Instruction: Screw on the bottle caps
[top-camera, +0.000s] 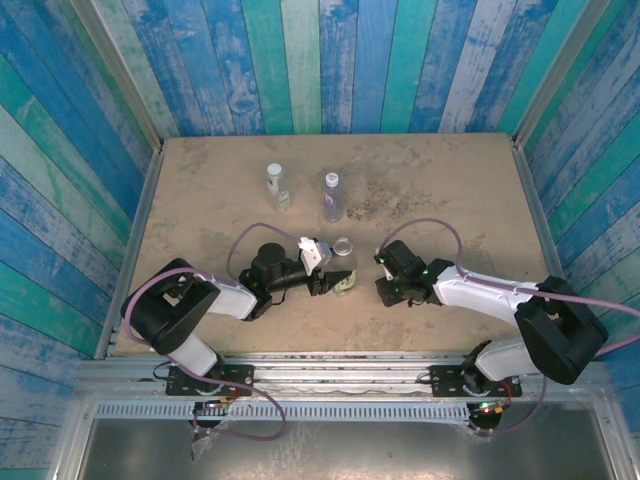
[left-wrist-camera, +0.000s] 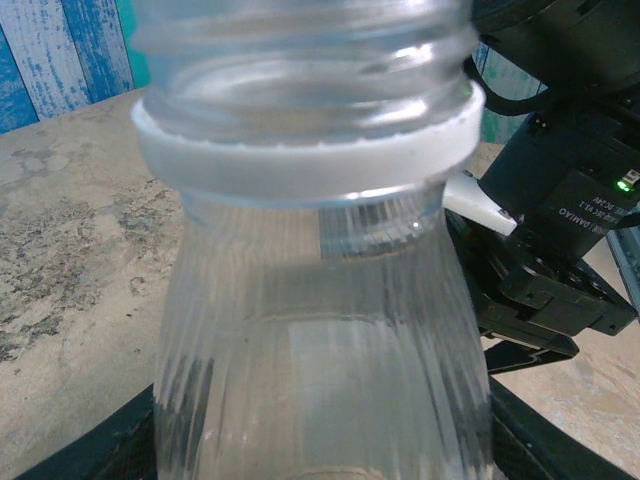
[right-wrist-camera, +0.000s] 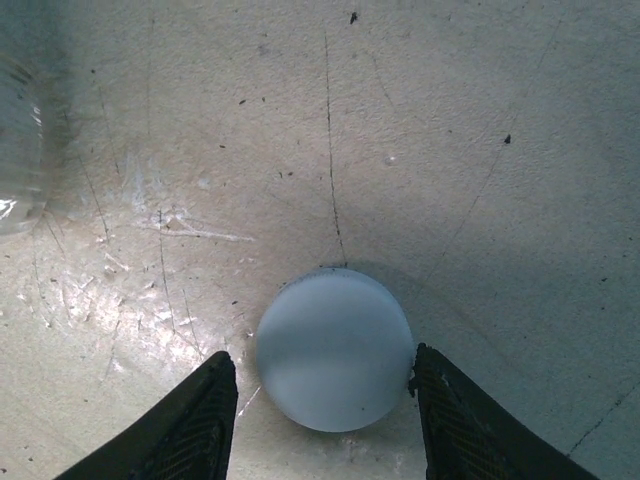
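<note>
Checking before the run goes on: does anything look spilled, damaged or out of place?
Nothing spilled or broken. The bottle in the left gripper has a bare neck; a cap lies flat on the table between the right gripper's fingers. Dark stains mottle its far side.

Plain bottle (top-camera: 275, 185) and purple-labelled bottle (top-camera: 332, 195) stand by the table's (top-camera: 450, 180) far edge; 3rd bottle (left-wrist-camera: 320, 300) uncapped; white cap (right-wrist-camera: 333, 350) flat mid-table.
</note>
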